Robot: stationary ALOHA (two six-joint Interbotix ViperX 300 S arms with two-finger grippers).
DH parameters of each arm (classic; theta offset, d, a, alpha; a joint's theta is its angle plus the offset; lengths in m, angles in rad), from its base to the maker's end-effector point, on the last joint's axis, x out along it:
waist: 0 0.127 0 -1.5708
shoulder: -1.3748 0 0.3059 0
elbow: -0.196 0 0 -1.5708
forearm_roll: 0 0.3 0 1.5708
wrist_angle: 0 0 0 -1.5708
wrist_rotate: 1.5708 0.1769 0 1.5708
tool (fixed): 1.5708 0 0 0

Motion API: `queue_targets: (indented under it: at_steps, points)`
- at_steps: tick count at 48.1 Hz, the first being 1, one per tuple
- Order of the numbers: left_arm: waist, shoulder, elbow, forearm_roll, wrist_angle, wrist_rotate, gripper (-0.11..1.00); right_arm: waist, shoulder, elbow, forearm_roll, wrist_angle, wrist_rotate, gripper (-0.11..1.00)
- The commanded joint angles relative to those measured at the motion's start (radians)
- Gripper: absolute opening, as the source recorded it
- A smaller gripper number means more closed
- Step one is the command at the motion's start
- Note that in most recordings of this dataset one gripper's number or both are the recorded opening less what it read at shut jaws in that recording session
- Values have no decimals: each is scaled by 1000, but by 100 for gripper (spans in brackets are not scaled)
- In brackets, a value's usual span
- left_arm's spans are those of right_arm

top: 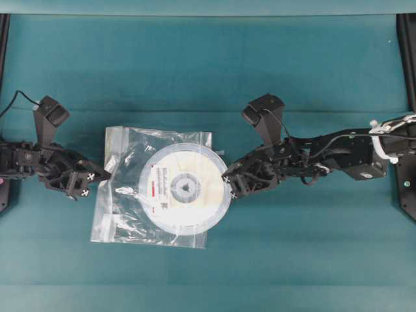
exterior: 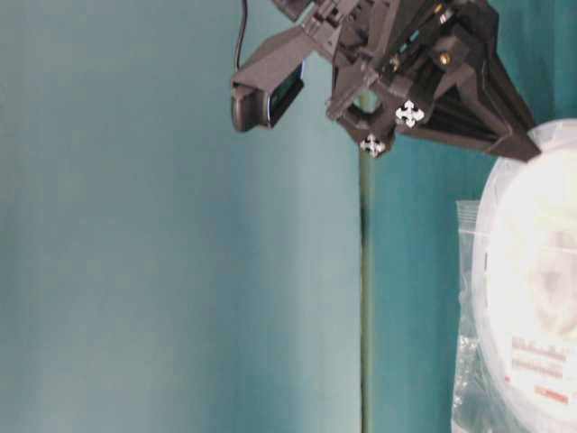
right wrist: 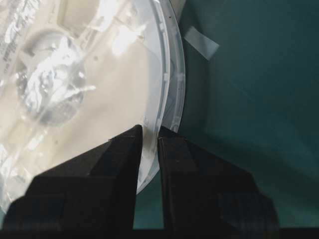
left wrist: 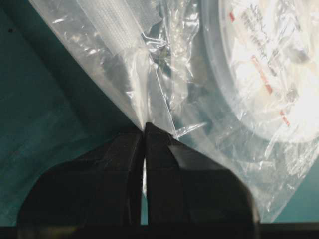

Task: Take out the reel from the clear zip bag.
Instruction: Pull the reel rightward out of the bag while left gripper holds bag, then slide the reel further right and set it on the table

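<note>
The reel [top: 184, 188] lies flat on the teal surface [top: 292, 260], near the middle. Its right edge sticks out of the clear zip bag [top: 123, 195], and the rest is under the crinkly plastic. The right pincer [right wrist: 149, 133] is closed on the thin rim of the reel at the right side. The left pincer [left wrist: 144, 130] is closed on the left edge of the bag, with the plastic pinched between its two fingers.
</note>
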Motion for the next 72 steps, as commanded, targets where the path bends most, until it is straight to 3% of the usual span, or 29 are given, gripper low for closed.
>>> queue_targets:
  at_steps: [1, 46, 72]
  points:
    - [0, -3, -9, 3, -3, 0, -1, -6, -25, 17, 5, 3, 9, 13]
    - [-2, -3, -12, 3, -2, 0, -1, -15, -224, 261, 54, 5, 9, 13]
    - [-2, -3, -15, 3, -2, 0, -1, -52, -367, 374, 60, 72, 9, 13]
